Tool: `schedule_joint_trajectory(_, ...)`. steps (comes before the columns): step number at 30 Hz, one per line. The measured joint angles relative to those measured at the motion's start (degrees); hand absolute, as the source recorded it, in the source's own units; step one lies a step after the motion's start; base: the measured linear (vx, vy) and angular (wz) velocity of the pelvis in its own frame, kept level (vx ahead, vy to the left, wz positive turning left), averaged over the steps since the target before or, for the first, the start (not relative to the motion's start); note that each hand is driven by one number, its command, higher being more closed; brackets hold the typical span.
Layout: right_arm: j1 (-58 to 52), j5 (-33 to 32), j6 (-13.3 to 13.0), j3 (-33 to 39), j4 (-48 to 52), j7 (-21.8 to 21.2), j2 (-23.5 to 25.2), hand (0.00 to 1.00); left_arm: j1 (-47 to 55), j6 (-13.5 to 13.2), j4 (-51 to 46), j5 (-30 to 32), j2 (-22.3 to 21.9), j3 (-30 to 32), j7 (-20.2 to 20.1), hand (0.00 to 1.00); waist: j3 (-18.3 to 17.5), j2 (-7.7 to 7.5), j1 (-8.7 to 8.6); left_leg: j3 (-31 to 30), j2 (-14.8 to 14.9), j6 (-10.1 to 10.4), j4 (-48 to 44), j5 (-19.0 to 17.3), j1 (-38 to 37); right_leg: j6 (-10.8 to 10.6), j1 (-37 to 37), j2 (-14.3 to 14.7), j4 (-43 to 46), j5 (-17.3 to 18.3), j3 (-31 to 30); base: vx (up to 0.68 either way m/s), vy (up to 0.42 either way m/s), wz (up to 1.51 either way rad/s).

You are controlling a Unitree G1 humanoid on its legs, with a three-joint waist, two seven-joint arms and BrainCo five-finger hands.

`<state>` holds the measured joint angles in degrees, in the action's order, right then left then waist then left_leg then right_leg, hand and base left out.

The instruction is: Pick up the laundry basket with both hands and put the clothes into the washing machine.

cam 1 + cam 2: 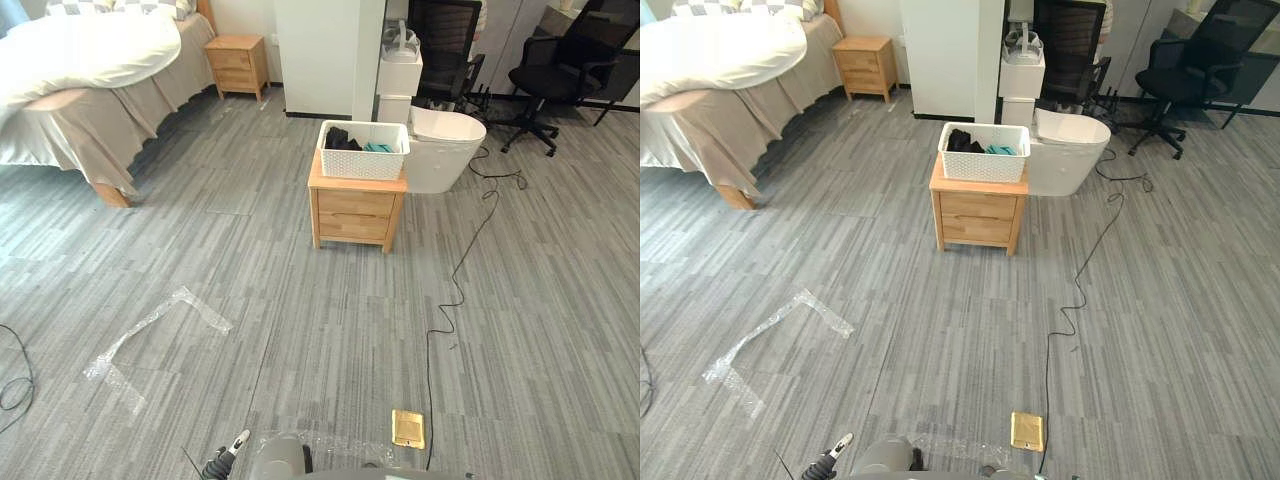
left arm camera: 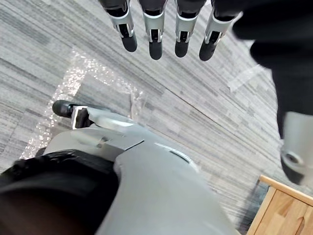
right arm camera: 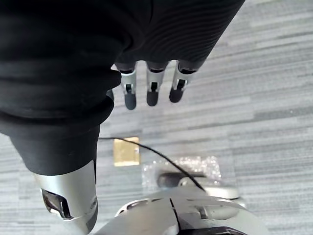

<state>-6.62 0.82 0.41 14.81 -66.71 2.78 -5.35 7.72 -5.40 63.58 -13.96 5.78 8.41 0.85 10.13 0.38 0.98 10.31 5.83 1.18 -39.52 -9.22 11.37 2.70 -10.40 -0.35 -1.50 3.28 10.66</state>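
Note:
A white laundry basket [image 1: 363, 152] stands on a low wooden nightstand [image 1: 356, 212] a good way ahead of me, across open floor. It holds dark clothes [image 1: 341, 139] and a teal piece [image 1: 380, 148]. Just behind it to the right sits a white rounded appliance [image 1: 446, 146]. My left hand [image 2: 155, 30] hangs over the grey floor with straight fingers and holds nothing. In the right wrist view my right hand [image 3: 152, 84] also hangs over the floor, fingers straight and empty. Both hands are far from the basket.
A bed [image 1: 90, 60] fills the far left, with a second nightstand [image 1: 237, 65] beside it. A white pillar [image 1: 320, 55] stands behind the basket, and black office chairs [image 1: 565, 70] at the far right. Clear tape [image 1: 150, 335] and a brass floor plate [image 1: 408, 428] mark the near floor.

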Motion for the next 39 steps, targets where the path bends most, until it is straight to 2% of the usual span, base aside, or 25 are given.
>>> schedule_joint_trajectory(1,-0.07,-0.48,0.01,-0.77,1.03,0.15,-0.22,0.00,-0.04,0.02,0.01,-0.02,-0.13,0.02,-0.11,0.00,-0.19,-0.43,-0.15,1.05,0.07,-0.63,1.37,-0.50,1.02,-0.08,0.52,-0.76,0.56,0.28,-0.54,0.06,0.164,-0.27)
schedule_joint_trajectory(5,-0.10,-0.83,-0.08,-5.13,5.67,0.33,-1.93,0.00,0.09,-0.04,0.00,-0.07,-1.24,0.14,-0.10,0.00,-0.36,1.68,0.29,-0.37,-0.31,0.63,21.88,0.23,1.88,-0.92,2.64,-2.84,-1.59,0.98,-4.46,0.12,0.173,-0.45)
schedule_joint_trajectory(6,-0.15,-0.88,0.04,-5.22,6.68,0.09,-4.58,0.00,0.85,-0.21,0.23,-0.06,-3.25,0.20,-0.02,0.00,-1.33,6.78,1.08,-2.09,3.92,3.92,26.59,1.37,2.81,-1.67,6.13,0.79,7.10,3.33,-4.55,0.31,0.174,-0.53)
schedule_joint_trajectory(7,-0.04,-0.99,0.03,-5.35,6.85,0.29,-4.32,0.00,0.48,-0.34,-0.04,-0.07,-3.23,0.14,-0.02,0.00,-1.26,6.01,1.19,-1.94,3.39,4.19,24.85,4.15,3.30,-1.84,7.76,-0.65,13.60,7.61,-5.47,0.37,0.130,-0.23)
schedule_joint_trajectory(8,0.12,-1.17,0.03,-5.14,6.83,0.82,-3.23,0.00,0.27,-0.43,-0.38,-0.17,-2.01,0.96,-0.02,0.00,-0.29,3.41,1.27,-1.67,1.46,3.94,19.94,4.08,4.23,-2.13,7.89,-2.83,16.97,14.15,-6.23,0.30,0.131,-0.01)
schedule_joint_trajectory(10,-0.26,-1.37,0.04,-5.12,6.77,0.81,-1.82,0.00,2.24,-0.19,-0.09,-0.96,-1.66,2.89,0.11,0.00,-2.75,1.11,1.74,-1.71,-0.88,0.75,17.31,2.88,4.84,-4.08,7.61,-4.85,18.39,16.89,-7.89,0.30,0.157,-0.12)
schedule_joint_trajectory(11,-0.63,-1.49,-0.12,-5.17,6.81,0.71,-1.17,0.00,4.24,-0.20,0.00,-1.16,-1.46,3.93,0.05,0.00,-5.03,-0.49,1.81,-0.54,-3.20,-1.06,16.84,0.58,4.49,-7.60,9.86,-6.20,29.12,18.37,-10.37,0.45,0.132,0.10)
schedule_joint_trajectory(12,-0.40,-1.49,-0.38,-4.75,6.82,0.58,0.15,0.00,3.91,-0.31,-0.24,-1.20,-0.63,5.58,0.15,0.00,-3.98,-3.21,1.32,-0.17,-5.65,-2.59,14.12,-1.98,2.80,-11.04,12.87,-7.12,46.19,16.33,-12.03,0.48,0.098,0.14)
schedule_joint_trajectory(13,-0.21,-1.51,-0.34,-3.91,6.78,0.60,0.56,0.00,3.40,-0.15,-0.25,-1.26,-0.45,5.99,0.24,0.00,-3.06,-3.89,1.67,0.10,-6.53,-3.40,12.87,-3.06,1.34,-11.86,13.42,-8.22,50.76,14.74,-12.48,0.45,0.083,0.29)
schedule_joint_trajectory(14,0.29,-2.05,-0.08,-3.70,6.59,0.64,0.74,0.00,3.46,0.01,-0.31,-1.24,-0.10,5.71,0.25,0.00,-2.57,-4.24,1.47,0.16,-7.17,-3.82,11.17,-4.68,-0.89,-14.75,14.37,-9.53,57.51,9.64,-12.06,0.45,0.087,0.28)
schedule_joint_trajectory(15,-0.15,-2.70,-0.17,-3.20,6.69,0.70,1.00,0.00,3.84,0.14,-0.33,-1.19,0.18,4.52,0.25,0.00,-1.81,-3.22,1.09,-0.97,-7.79,-4.39,11.45,-6.38,-5.15,-13.94,14.89,-11.12,64.03,2.12,-9.83,0.54,0.102,0.36)
schedule_joint_trajectory(18,-0.25,-2.92,-0.34,-2.33,7.94,0.60,0.76,0.00,3.27,0.09,-1.42,-1.17,0.11,3.52,0.23,0.00,-1.71,-2.70,0.95,-2.70,-6.96,-4.84,19.35,-7.54,-16.81,-6.86,18.81,-13.26,70.73,5.49,-1.69,0.43,0.019,0.19)
schedule_joint_trajectory(21,-0.04,-3.04,-0.79,-2.38,10.09,0.25,0.53,0.00,2.14,0.08,-2.33,-1.19,-0.70,3.23,0.30,0.00,-1.56,-1.28,-0.52,-4.00,-3.92,-3.05,25.99,-6.99,-23.75,-5.72,23.31,-11.90,55.77,10.74,4.96,0.39,-0.092,0.17)
schedule_joint_trajectory(23,0.16,-3.19,-1.33,-2.27,10.35,-0.08,0.11,0.00,0.90,0.02,-2.44,-1.18,-1.29,3.12,0.34,0.00,-1.21,-0.35,-1.01,-4.27,-2.01,-2.42,28.37,-7.07,-26.35,-5.73,25.45,-10.19,40.49,10.20,4.81,0.56,-0.185,0.21)
schedule_joint_trajectory(25,0.65,-3.57,-1.29,-2.05,10.22,-0.19,-0.11,0.00,-0.26,-0.08,-2.36,-1.08,-1.77,2.48,0.36,0.00,-0.99,0.30,-1.76,-4.79,-0.31,-2.28,30.98,-7.13,-28.16,-6.91,26.56,-8.72,21.01,3.05,1.24,0.56,-0.241,0.32)
schedule_joint_trajectory(26,0.48,-3.56,-1.19,-0.91,9.55,-0.25,-0.03,0.00,-0.38,-0.10,-2.27,-1.00,-1.98,2.66,0.43,0.00,-0.86,0.39,-1.83,-5.71,0.41,-1.98,32.63,-7.31,-30.90,-7.09,25.93,-8.36,17.70,-6.01,0.00,0.55,-0.261,0.21)
schedule_joint_trajectory(28,0.67,-3.55,-1.25,0.13,9.17,-0.33,-0.38,0.00,-0.86,-0.20,-2.09,-0.55,-3.46,3.13,0.31,0.00,-0.72,2.06,-1.69,-6.36,2.01,-0.91,31.39,-6.60,-31.81,-3.59,26.53,-6.51,22.12,-4.65,-0.19,0.48,-0.237,0.01)
schedule_joint_trajectory(30,0.84,-3.56,-1.28,1.39,9.10,-0.39,-0.63,0.00,-1.01,-0.46,-2.06,-0.24,-4.52,3.57,0.31,0.00,-0.64,2.80,-1.72,-7.72,3.47,1.40,27.90,-5.20,-30.85,-2.78,27.71,-5.73,26.85,-0.52,0.06,0.52,-0.290,-0.08)
schedule_joint_trajectory(31,0.83,-3.54,-1.17,2.28,8.74,-0.45,-0.81,0.00,-1.00,-0.47,-1.82,0.09,-5.13,3.84,0.33,0.00,-1.30,4.24,-1.70,-9.52,5.00,3.27,21.73,-4.01,-28.75,-1.33,27.16,-4.26,28.77,2.41,0.73,0.53,-0.296,-0.01)
schedule_joint_trajectory(32,0.81,-3.55,-1.13,2.84,8.05,-0.41,-0.88,0.00,-1.03,-0.43,-1.67,0.12,-5.60,5.36,0.23,0.00,-1.31,4.30,-2.01,-11.72,6.38,3.70,11.76,-1.24,-24.58,-0.61,25.18,-2.99,28.76,4.63,2.02,0.53,-0.280,0.09)
schedule_joint_trajectory(33,0.42,-3.56,-0.89,3.20,7.01,-0.38,-0.81,0.00,-1.30,-0.28,-1.79,0.04,-5.80,7.28,0.10,0.00,-1.01,4.64,-2.13,-13.43,7.85,4.06,-1.10,6.05,-19.21,0.29,21.33,-1.54,27.31,5.99,3.05,0.51,-0.267,0.16)
schedule_joint_trajectory(34,-0.09,-3.58,-0.69,3.05,6.73,-0.35,-0.83,0.00,-1.37,-0.23,-1.92,0.04,-5.73,7.61,-0.02,0.00,-0.73,4.30,-1.97,-13.68,9.17,4.48,-8.07,9.23,-16.54,0.98,19.36,-0.74,26.18,6.46,3.48,0.59,-0.270,0.02)
schedule_joint_trajectory(35,-0.02,-3.76,-0.12,3.01,6.16,-0.19,-0.84,0.00,-1.46,-0.22,-2.59,-0.06,-5.43,8.13,-0.55,0.00,-0.40,4.36,-1.08,-11.20,11.79,3.52,-20.89,8.45,-11.42,1.90,15.28,1.07,23.75,7.03,3.41,0.47,-0.199,-0.13)
schedule_joint_trajectory(37,0.14,-4.92,0.03,2.04,5.09,0.07,-0.78,0.00,-1.68,-0.20,-3.74,-0.08,-4.33,8.03,-0.83,0.00,-0.06,3.03,-0.08,-5.28,13.57,-1.62,-30.62,5.03,-4.70,2.29,8.33,1.97,18.26,7.27,2.60,0.42,-0.169,-0.18)
schedule_joint_trajectory(39,1.02,-5.47,0.03,0.97,5.39,0.67,-0.68,0.00,-1.50,-0.29,-5.32,-0.18,-4.12,7.93,-0.80,0.00,-0.06,2.22,0.07,-1.08,13.02,-1.36,-27.67,2.68,-1.27,2.21,4.20,1.45,14.56,7.22,1.92,0.37,-0.106,-0.16)
